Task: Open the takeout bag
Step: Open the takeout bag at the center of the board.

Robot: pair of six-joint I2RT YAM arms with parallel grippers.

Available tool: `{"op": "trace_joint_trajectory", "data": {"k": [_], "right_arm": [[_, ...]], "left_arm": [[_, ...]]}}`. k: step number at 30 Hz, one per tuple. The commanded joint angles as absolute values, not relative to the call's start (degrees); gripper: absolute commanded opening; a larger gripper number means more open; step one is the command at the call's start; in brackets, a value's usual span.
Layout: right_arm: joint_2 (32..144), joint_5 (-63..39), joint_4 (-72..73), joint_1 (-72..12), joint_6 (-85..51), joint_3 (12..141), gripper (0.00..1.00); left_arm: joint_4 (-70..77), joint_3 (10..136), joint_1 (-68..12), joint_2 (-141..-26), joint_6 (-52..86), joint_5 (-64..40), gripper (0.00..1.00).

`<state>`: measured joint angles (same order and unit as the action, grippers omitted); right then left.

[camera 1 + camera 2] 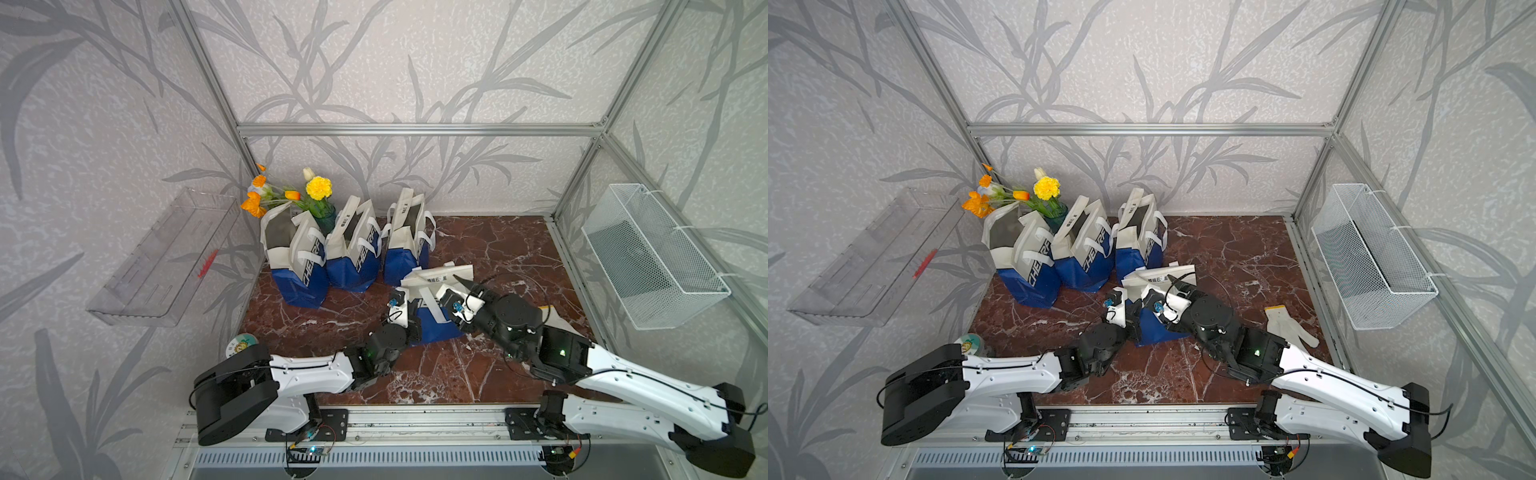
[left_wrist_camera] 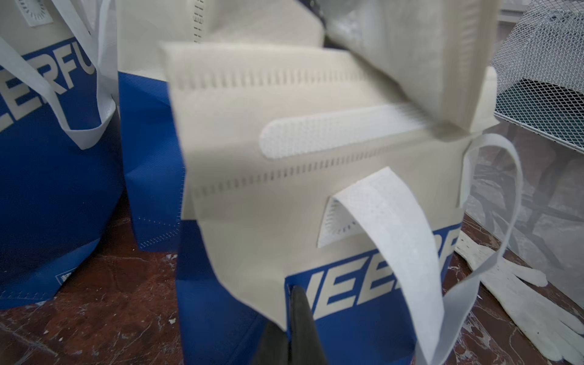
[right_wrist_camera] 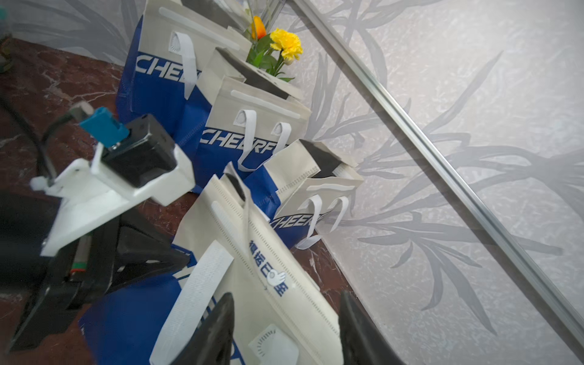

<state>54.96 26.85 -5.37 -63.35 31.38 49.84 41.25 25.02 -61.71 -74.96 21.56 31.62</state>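
Takeout bag (image 1: 432, 330) partly behind L arm (image 1: 390, 340), glove (image 1: 559, 320) mostly behind R arm (image 1: 515, 320)

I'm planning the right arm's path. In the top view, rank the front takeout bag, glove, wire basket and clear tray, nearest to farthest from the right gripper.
From the right gripper:
1. takeout bag, right at it.
2. glove, on the table's right.
3. wire basket, right wall.
4. clear tray, left wall.
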Motion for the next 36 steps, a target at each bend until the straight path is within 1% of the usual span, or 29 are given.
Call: {"op": "trace_joint_trajectory", "data": {"k": [1, 9, 16, 18, 22, 24, 27, 30, 32, 36], "right_arm": [[57.36, 26.68, -0.98, -64.59, 31.67, 50.18, 0.54], [63.02, 28.85, 4.97, -65.04, 33.91, 50.62, 0.53], [66.52, 33.55, 8.22, -65.0, 34.89, 50.47, 0.47], [67.11, 34.03, 9.8, -64.95, 34.87, 50.15, 0.42], [69.25, 37.33, 13.64, -64.93, 36.03, 49.95, 0.26], [70.92, 38.52, 13.09, -64.45, 36.0, 50.66, 0.23], [72.37, 37.19, 11.53, -64.16, 34.41, 51.33, 0.24], [72.89, 35.86, 11.39, -63.84, 32.11, 51.15, 0.28], [73.57, 36.28, 11.39, -63.32, 31.73, 51.32, 0.29], [74.05, 36.38, 12.08, -61.82, 31.29, 51.5, 0.2]], "left_arm": [[38.06, 25.65, -61.87, -74.18, 20.46, 30.94, 0.0], [37.29, 25.49, -62.12, -72.83, 19.69, 31.04, 0.0], [37.25, 25.31, -62.06, -72.18, 19.45, 30.99, 0.0], [37.27, 25.23, -62.14, -72.12, 19.22, 30.94, 0.0], [37.27, 24.9, -62.13, -71.52, 18.9, 30.85, 0.0], [37.27, 24.62, -62.13, -71.04, 18.74, 30.98, 0.0], [37.2, 24.44, -62.14, -70.55, 18.46, 31.27, 0.0], [37.22, 24.21, -62.09, -70.31, 18.22, 31.46, 0.0], [37.23, 24.2, -62.13, -70.21, 18.19, 31.38, 0.0], [37.27, 24.27, -62.12, -70.34, 18.11, 31.24, 0.0]]}}
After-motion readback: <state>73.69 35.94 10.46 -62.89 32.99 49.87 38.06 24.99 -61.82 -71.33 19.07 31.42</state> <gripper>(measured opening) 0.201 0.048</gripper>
